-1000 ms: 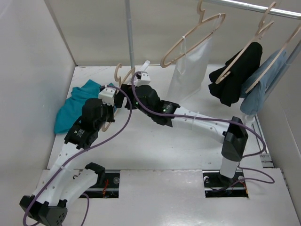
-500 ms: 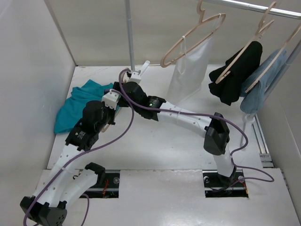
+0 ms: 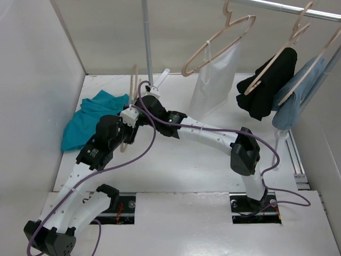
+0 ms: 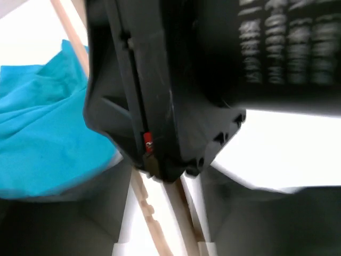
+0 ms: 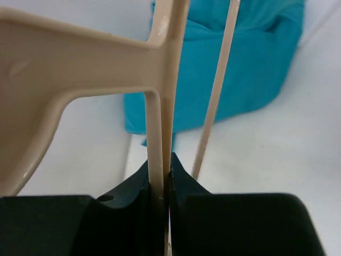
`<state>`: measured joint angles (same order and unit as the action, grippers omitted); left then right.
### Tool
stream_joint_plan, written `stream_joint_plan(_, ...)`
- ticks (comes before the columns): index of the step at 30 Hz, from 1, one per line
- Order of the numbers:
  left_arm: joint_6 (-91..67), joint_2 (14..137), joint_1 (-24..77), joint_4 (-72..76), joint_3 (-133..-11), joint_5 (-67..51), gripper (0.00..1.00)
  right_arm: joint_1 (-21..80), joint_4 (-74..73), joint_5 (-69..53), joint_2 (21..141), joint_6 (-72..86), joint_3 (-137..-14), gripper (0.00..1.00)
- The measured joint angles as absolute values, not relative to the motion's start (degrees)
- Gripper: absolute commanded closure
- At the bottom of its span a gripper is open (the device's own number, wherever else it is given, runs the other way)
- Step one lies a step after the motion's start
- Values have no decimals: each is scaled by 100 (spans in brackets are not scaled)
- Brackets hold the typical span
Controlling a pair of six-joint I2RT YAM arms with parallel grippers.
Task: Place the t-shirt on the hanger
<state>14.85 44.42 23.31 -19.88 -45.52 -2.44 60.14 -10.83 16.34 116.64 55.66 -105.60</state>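
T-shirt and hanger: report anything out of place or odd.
The t-shirt lies crumpled at the far left of the table, not hung. The hanger is pinched in the right gripper; nothing looks damaged.

No word, number or brand can be read in any view. The largest lettering in sight is rows of white print on a black casing [image 4: 287, 48] filling the left wrist view, and it is too blurred to make out a single character.
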Motion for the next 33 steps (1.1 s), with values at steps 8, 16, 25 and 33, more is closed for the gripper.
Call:
stream_joint_plan(8, 1929, 3785, 2316, -2298, -4550, -1728, 0, 5780, -982, 919, 11413, 4471, -9192, 100)
stream_joint_plan(16, 2123, 2644, 2316, -2637, -4849, -2832, 13, 5546, -375, -290, 10339, 3041, -7428, 100)
stream_joint_plan(25, 2016, 3500, 2316, -2727, -5212, -2414, 17, 5404, 56, -1035, 8722, 1815, -5894, 100)
stream_joint_plan(33, 1970, 5170, 2108, -2451, -5433, -701, 15, 5284, 106, -996, 7787, 1625, -4941, 100)
